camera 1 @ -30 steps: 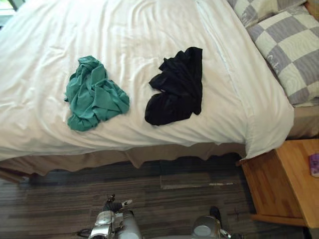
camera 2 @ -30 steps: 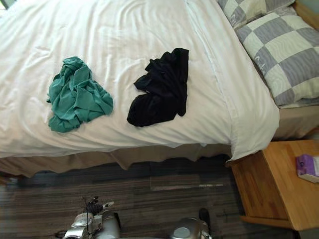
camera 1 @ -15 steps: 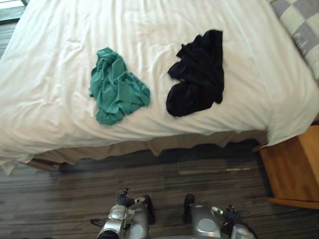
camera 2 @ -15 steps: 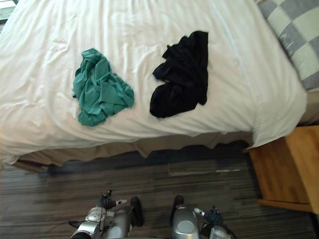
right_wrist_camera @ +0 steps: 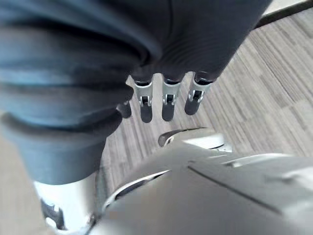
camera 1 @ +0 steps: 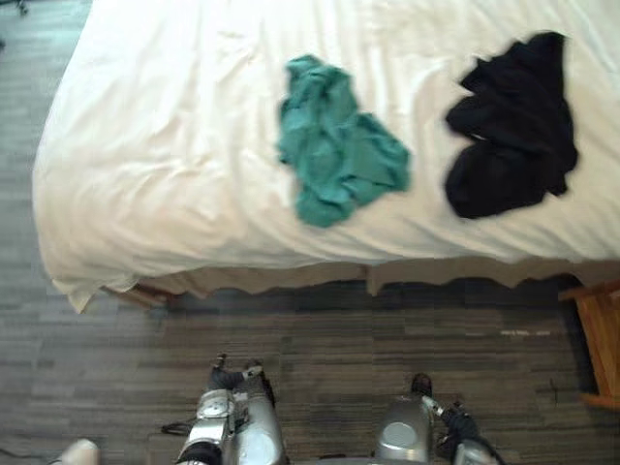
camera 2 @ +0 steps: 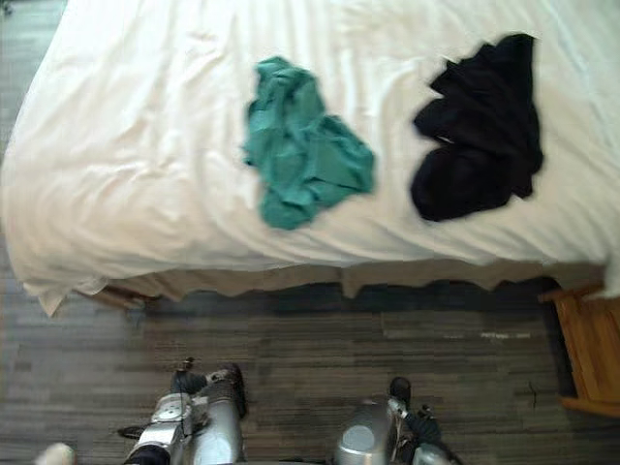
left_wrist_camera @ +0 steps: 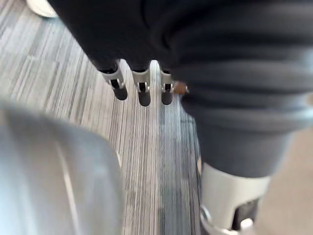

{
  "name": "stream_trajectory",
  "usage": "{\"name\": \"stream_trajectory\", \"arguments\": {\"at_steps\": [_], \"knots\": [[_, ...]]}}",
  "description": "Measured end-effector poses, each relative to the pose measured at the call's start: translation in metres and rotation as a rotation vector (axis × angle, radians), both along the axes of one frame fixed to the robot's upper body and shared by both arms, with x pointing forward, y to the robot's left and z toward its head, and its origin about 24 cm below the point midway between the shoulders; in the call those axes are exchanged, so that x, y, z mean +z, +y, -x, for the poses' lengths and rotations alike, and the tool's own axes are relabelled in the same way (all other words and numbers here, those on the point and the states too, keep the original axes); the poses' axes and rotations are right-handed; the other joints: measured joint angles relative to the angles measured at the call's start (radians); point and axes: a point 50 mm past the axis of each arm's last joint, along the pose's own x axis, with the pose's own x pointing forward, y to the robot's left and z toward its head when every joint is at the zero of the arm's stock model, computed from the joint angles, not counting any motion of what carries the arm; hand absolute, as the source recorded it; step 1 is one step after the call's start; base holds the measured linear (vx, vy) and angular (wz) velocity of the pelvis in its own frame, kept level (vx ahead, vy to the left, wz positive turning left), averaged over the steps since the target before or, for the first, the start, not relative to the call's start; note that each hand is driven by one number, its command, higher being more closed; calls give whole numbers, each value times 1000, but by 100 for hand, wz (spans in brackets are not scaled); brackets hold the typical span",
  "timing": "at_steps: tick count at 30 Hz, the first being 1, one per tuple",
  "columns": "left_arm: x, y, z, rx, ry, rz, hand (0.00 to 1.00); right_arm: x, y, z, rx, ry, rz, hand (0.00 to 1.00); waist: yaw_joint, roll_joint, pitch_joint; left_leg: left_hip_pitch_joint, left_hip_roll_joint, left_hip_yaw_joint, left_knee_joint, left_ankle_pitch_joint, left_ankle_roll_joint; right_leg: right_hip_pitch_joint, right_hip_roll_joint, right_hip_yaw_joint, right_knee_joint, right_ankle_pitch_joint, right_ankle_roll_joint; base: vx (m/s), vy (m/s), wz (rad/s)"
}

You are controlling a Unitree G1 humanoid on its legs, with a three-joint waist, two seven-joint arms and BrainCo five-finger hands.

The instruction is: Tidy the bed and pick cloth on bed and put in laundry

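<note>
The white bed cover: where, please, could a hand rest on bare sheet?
Widest: white bed cover left of the crumpled green cloth, to the edge. Narrow: strip between it and the crumpled black cloth, the crowded side.

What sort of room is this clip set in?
Most likely a bedroom: a white-covered bed with a green cloth and a black cloth crumpled on it, and a wooden bedside table on the floor beside it.
</note>
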Motion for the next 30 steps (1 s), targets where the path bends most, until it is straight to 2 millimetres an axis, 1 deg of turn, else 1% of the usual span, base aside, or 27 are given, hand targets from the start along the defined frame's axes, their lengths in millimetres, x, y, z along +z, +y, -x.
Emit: {"name": "stream_trajectory", "arguments": {"at_steps": [1, 2, 3, 4, 5, 6, 7, 8, 9, 10, 11, 13, 15, 16, 17, 18, 19, 21, 22, 23, 24, 25, 26, 28, 30], "knots": [[1, -2, -3, -14, -3, -6, 0, 2, 1, -4, 7, -17, 3, 0, 5, -2, -2, 24, -8, 52, 1, -32, 40, -19, -23, -33, -5, 109, -79, 180, 596, -52], [1, -6, -4, -25, -8, 0, 0, 4, -2, -8, 26, -27, 17, 0, 12, -3, -2, 51, 0, 91, -31, -43, 58, -37, -31, -81, 2, 149, -165, 169, 490, -105], [2, -6, -7, -29, -16, 2, 0, 6, -4, -14, 59, -38, 30, 0, 27, 0, 0, 104, 4, 159, -103, -36, 85, -121, -22, -177, 100, 94, -230, 109, 338, -107], [2, -6, -6, -28, -12, 1, 0, 7, -2, -16, 71, -44, 29, 0, 27, 1, 0, 131, 4, 185, -142, -26, 95, -150, 6, -197, 149, 35, -179, 107, 374, -124], [1, -5, -3, -30, -2, -1, 0, 8, 1, -20, 94, -62, 26, 0, 25, 5, 3, 181, 1, 225, -211, -8, 108, -170, 77, -219, 196, -38, -135, 76, 377, -91], [0, -5, -3, -40, 4, -3, 0, 8, 5, -21, 122, -66, 23, 0, 21, 5, 3, 235, -14, 251, -294, 23, 119, -167, 192, -209, 193, -102, -121, 67, 295, -71], [0, -7, -4, -53, 2, -3, 0, 8, 6, -21, 138, -64, 25, 0, 21, 5, 2, 256, -27, 253, -333, 38, 123, -162, 236, -201, 181, -127, -119, 66, 217, -26], [1, -9, -7, -72, -2, -1, 0, 7, 8, -20, 153, -59, 28, 0, 15, 3, 1, 283, -61, 255, -383, 63, 131, -139, 285, -205, 128, -160, -144, 75, 136, 17], [1, -16, -11, -88, -10, 22, 0, 8, 8, -21, 160, -61, 32, 0, 5, 9, 4, 301, -89, 253, -411, 73, 136, -97, 289, -207, 78, -148, -179, 81, 174, 23], [1, -20, -11, -92, -10, 36, 0, 9, 6, -23, 171, -63, 44, 0, 5, 18, 10, 312, -96, 253, -420, 80, 135, -85, 287, -204, 68, -136, -183, 61, 145, 17], [-2, -22, -7, -86, 2, 43, 0, 9, 5, -23, 180, -58, 55, 0, 2, 21, 10, 332, -105, 254, -428, 83, 136, -61, 281, -203, 57, -136, -182, 22, 74, 3], [-4, -20, -2, -78, 18, 43, 0, 9, 6, -22, 182, -51, 65, 0, 7, 19, 9, 362, -107, 255, -445, 87, 130, -37, 284, -202, 49, -134, -179, 10, 17, 1], [-5, -18, 1, -72, 23, 46, 0, 8, 6, -20, 179, -43, 64, 0, 26, 14, 6, 384, -109, 267, -492, 106, 115, -31, 294, -193, 22, -125, -178, -24, -31, -10], [-6, -16, 4, -61, 30, 46, 0, 8, 7, -20, 179, -42, 62, 0, 27, 13, 4, 390, -109, 275, -509, 116, 112, -31, 299, -182, 11, -118, -179, -44, -44, -28], [-9, -13, 12, -45, 46, 53, 0, 7, 8, -20, 179, -42, 58, 0, 27, 9, 0, 404, -112, 292, -537, 128, 102, -31, 305, -168, -8, -108, -179, -49, -49, -45], [-15, -12, 22, -23, 77, 71, 0, 7, 8, -20, 177, -41, 57, 0, 25, 13, -9, 421, -111, 314, -571, 144, 95, -32, 318, -147, -35, -91, -183, -51, -59, -66], [-21, -12, 35, 9, 115, 92, 0, 7, 6, -18, 154, -36, 56, 0, 24, 23, -26, 438, -111, 338, -611, 162, 85, -28, 334, -129, -71, -70, -187, -37, -48, -56], [-24, -11, 42, 40, 138, 111, 0, 6, 2, -15, 125, -27, 55, 0, 21, 31, -39, 451, -111, 348, -637, 176, 69, -24, 341, -121, -92, -59, -188, -26, -50, -32], [-27, -8, 49, 84, 157, 132, 0, 6, -1, -11, 102, -17, 53, 0, 20, 43, -50, 470, -109, 359, -662, 186, 63, -12, 354, -115, -114, -49, -193, -28, -68, -20], [-28, -6, 52, 101, 160, 133, 0, 5, -1, -9, 94, -14, 52, 0, 19, 47, -56, 477, -107, 360, -670, 189, 66, -5, 358, -115, -122, -47, -194, -36, -76, -15], [-28, -2, 56, 130, 166, 134, 0, 5, -3, -6, 85, -6, 52, 0, 19, 55, -67, 487, -103, 360, -681, 193, 61, 6, 366, -115, -134, -43, -196, -35, -64, -2], [-30, 3, 63, 165, 175, 133, 0, 3, -3, -3, 83, 5, 48, 0, 18, 56, -82, 501, -102, 360, -698, 204, 47, 19, 372, -117, -147, -40, -197, -28, -51, 0], [-30, 4, 65, 172, 178, 134, 0, 3, -3, -3, 81, 7, 48, 0, 18, 57, -85, 503, -102, 359, -700, 205, 48, 21, 373, -118, -151, -39, -198, -28, -51, 1], [-32, 8, 74, 220, 196, 140, 0, 2, -4, 1, 57, 17, 42, 0, 21, 59, -110, 505, -98, 360, -710, 207, 48, 30, 385, -116, -180, -23, -203, -32, -40, -4], [-33, 10, 80, 246, 207, 143, 0, 1, -4, 3, 40, 22, 35, 0, 20, 60, -114, 510, -98, 360, -710, 207, 48, 45, 387, -116, -200, -13, -203, -42, -24, -2]]}}
